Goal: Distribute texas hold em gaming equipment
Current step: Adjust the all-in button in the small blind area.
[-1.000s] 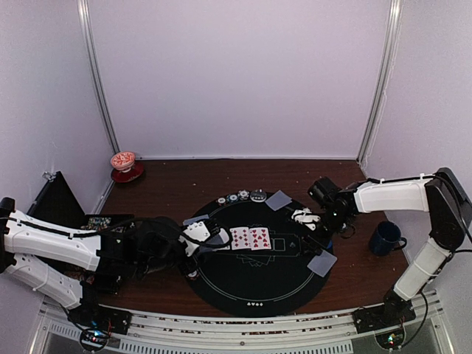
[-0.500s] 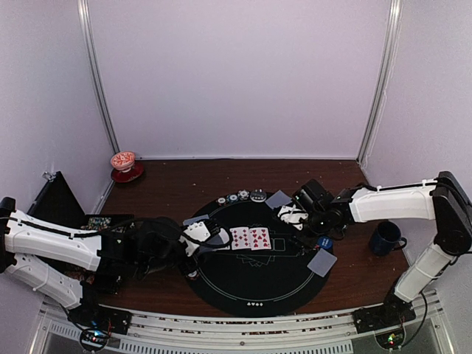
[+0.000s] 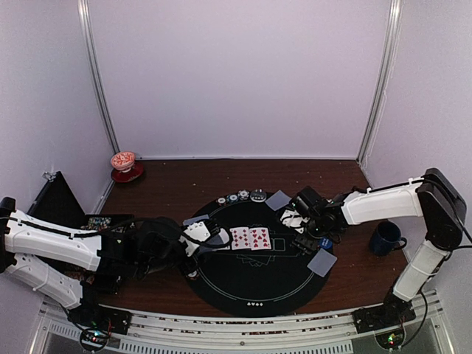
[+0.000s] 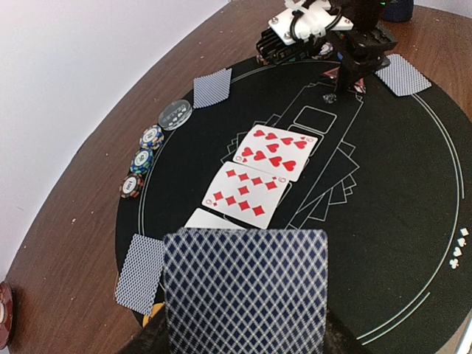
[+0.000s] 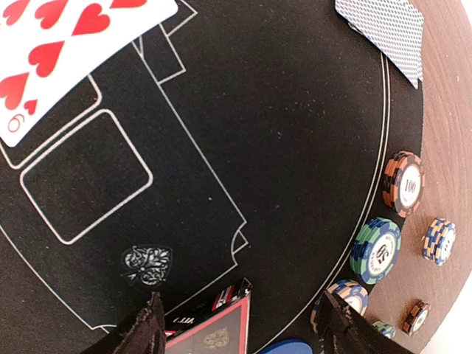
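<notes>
Now my right tool point(image 3: 293, 218), jaws apart, has swung inward over the round black felt mat point(image 3: 251, 284) and hangs above the red triangle marker point(image 5: 214, 324), likely my next pick, while my left tool point(image 3: 198, 234) stays clamped on a grey-blue-backed playing card point(image 4: 243, 291).

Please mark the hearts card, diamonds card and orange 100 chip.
hearts card point(image 4: 274, 151): left wrist view, face centre.
diamonds card point(image 4: 245, 194): left wrist view, face centre.
orange 100 chip point(image 5: 408, 186): right wrist view, top face.

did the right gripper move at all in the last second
Yes. The right gripper has shifted left over the mat, away from the dark blue mug and toward the face-up cards.
</notes>
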Controlling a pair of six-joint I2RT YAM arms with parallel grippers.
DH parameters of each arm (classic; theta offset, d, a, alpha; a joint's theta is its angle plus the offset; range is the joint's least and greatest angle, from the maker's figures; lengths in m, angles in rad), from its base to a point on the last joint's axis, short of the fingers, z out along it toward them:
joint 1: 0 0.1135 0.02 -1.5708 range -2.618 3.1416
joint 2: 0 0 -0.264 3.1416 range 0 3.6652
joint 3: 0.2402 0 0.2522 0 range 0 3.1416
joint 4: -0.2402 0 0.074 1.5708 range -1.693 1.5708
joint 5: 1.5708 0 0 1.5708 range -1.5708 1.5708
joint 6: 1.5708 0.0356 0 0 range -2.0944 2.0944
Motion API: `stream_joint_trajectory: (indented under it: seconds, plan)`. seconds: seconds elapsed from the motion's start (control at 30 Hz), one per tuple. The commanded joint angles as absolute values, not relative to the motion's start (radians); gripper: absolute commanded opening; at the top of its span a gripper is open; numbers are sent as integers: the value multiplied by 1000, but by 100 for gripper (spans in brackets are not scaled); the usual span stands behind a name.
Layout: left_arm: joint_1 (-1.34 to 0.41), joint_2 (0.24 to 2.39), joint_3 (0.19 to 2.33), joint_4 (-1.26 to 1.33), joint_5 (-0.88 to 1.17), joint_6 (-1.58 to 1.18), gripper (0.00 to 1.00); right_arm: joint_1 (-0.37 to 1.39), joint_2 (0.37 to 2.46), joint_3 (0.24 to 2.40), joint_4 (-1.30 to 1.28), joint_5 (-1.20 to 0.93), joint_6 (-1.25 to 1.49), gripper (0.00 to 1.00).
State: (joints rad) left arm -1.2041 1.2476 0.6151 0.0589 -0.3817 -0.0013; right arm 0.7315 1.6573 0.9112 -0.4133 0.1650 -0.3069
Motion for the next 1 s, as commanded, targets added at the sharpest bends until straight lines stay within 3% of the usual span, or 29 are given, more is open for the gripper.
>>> stream_joint_trajectory:
  seconds: [0.0,0.6,0.83,0.97]
  plan:
    - [-1202,1246,630,107,-388,2,54,705,1666,894,-425,216,-295,71]
    - [-1202,1255,631,111,-396,1,54,673,1579,933,-507,-59,-329,72]
    - [-1203,1249,630,111,-394,2,54,675,1449,1015,-522,-151,-315,89]
    - [-1202,1259,633,114,-390,4,54,675,1393,1110,-536,-331,-293,100]
